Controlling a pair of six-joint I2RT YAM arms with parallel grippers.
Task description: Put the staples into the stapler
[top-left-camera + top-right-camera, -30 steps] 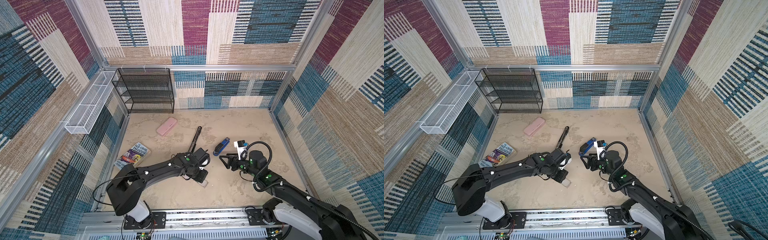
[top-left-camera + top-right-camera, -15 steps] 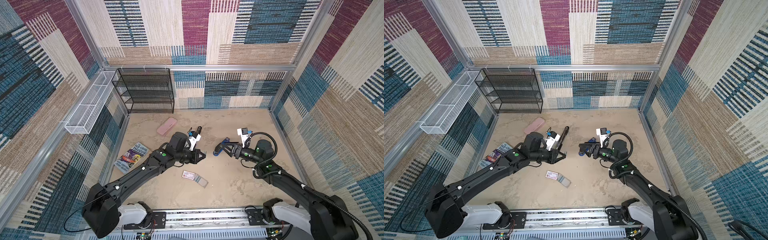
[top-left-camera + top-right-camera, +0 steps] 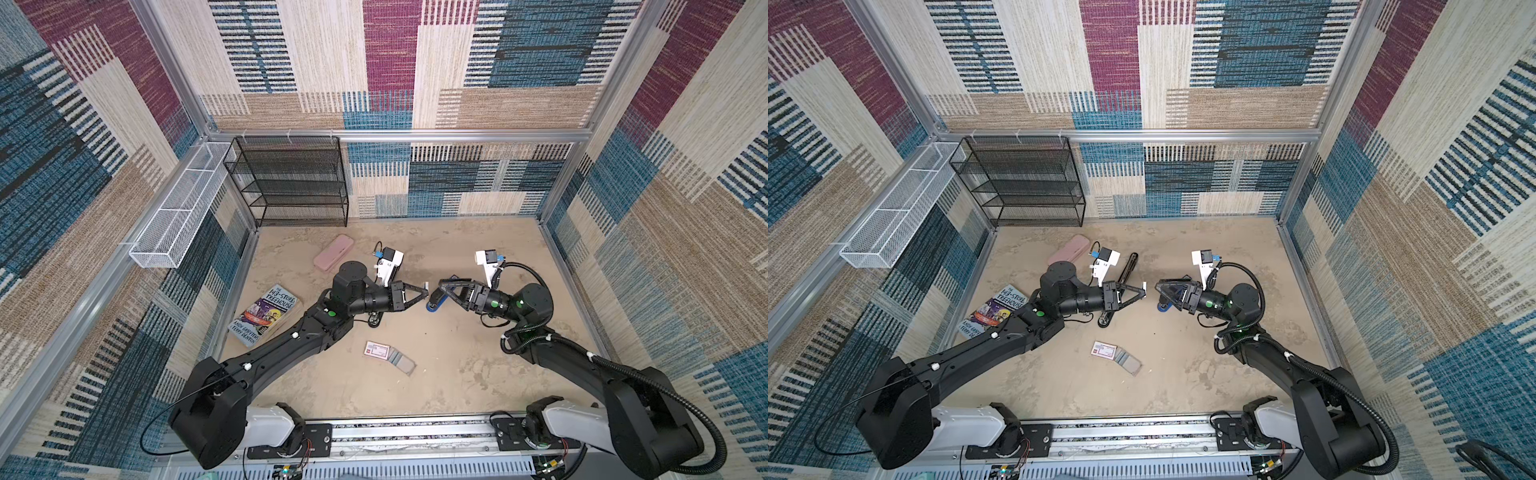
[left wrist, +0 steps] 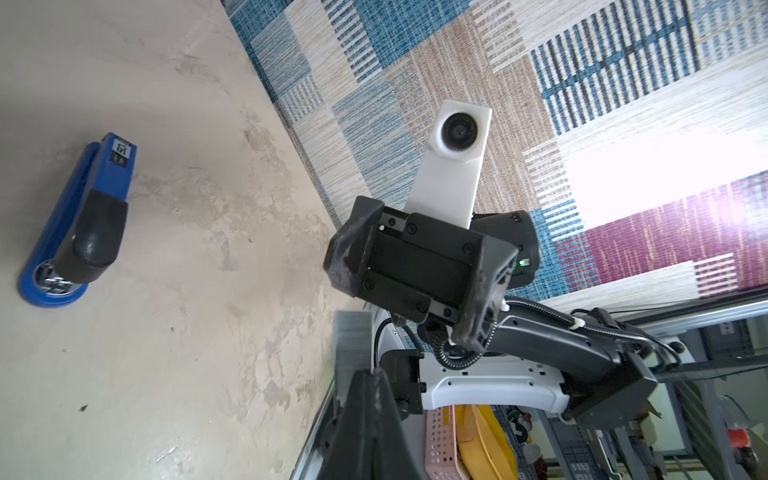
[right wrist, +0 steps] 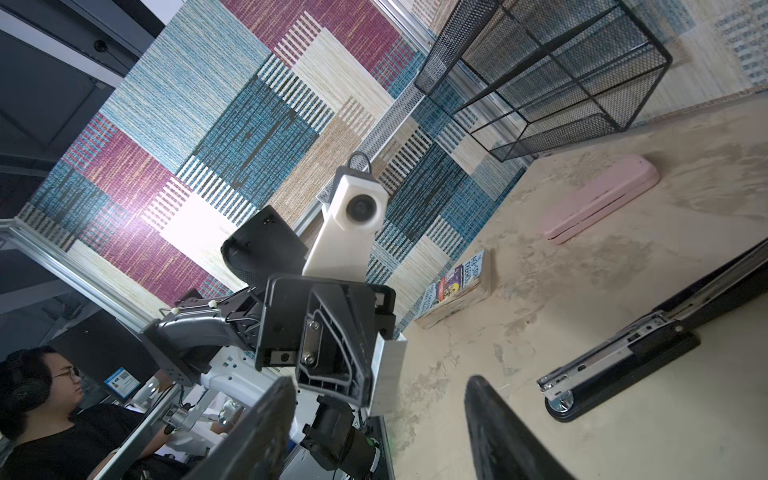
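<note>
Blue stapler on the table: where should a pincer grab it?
Pinch the blue plastic stapler with the black cap across its two long sides, near the middle, coming straight down from above. It lies flat on its base, long and narrow, so those sides are probably the steadiest hold.

Bright, even light is filling both top views, and only soft shadows are lying on the table (image 3: pixel 457 386). In the left wrist view, glare is washing out the wall (image 4: pixel 665 183) at three o'clock; edges are bowing.
</note>
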